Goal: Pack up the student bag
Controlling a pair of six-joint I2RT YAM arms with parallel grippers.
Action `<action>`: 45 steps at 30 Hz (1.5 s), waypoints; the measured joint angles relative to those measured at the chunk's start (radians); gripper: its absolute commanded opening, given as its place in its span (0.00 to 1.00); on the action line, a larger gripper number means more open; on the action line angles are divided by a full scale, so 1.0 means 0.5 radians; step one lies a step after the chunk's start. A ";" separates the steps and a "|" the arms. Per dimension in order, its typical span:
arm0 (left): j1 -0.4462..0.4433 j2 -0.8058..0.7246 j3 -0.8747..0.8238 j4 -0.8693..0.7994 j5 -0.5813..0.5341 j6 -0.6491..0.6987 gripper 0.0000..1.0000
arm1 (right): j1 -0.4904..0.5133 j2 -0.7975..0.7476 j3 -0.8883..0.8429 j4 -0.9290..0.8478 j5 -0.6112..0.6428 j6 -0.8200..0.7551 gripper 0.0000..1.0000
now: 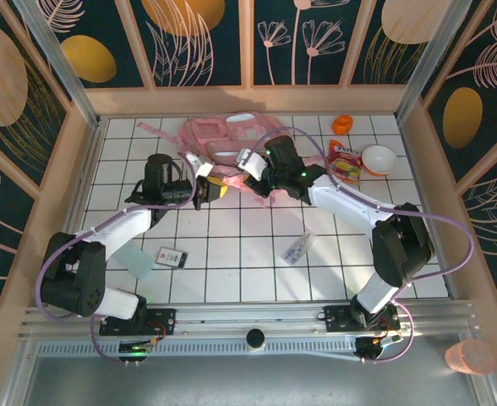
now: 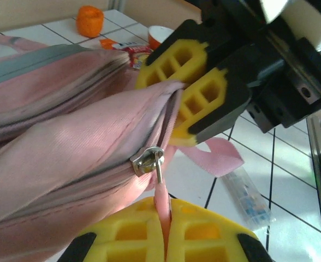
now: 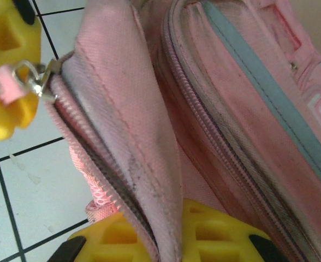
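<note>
Both tools are clenched: my left tool [image 2: 166, 232] pinches the pink zip pull [image 2: 161, 197], and my right tool [image 3: 168, 232] clamps the fabric lip beside the zip. Between them the student bag [image 1: 223, 135] lies at the far middle of the worktop [image 1: 232, 228]; how far it's unzipped I can't tell. I judge we're early, since the snack pouch [image 1: 343, 165], bowl [image 1: 378, 159], card [image 1: 172, 256] and sachet [image 1: 299, 247] lie loose, unpacked

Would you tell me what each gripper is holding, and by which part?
The left gripper pinches the student bag's pink zip pull; the right gripper clamps the bag's fabric edge beside the zip.
</note>
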 measured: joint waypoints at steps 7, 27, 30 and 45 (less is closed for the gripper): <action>-0.111 0.058 0.095 -0.169 -0.045 0.044 0.00 | 0.033 0.000 -0.079 0.068 0.000 0.111 0.00; -0.218 0.263 0.049 -0.307 -0.503 0.057 0.00 | -0.068 -0.746 -0.800 0.439 0.160 1.931 0.60; -0.218 0.290 0.050 -0.378 -0.529 0.107 0.00 | -0.098 -0.670 -0.827 0.311 0.188 2.365 0.60; -0.218 0.290 0.041 -0.425 -0.555 0.147 0.00 | -0.130 -0.481 -1.130 0.440 0.126 3.271 0.40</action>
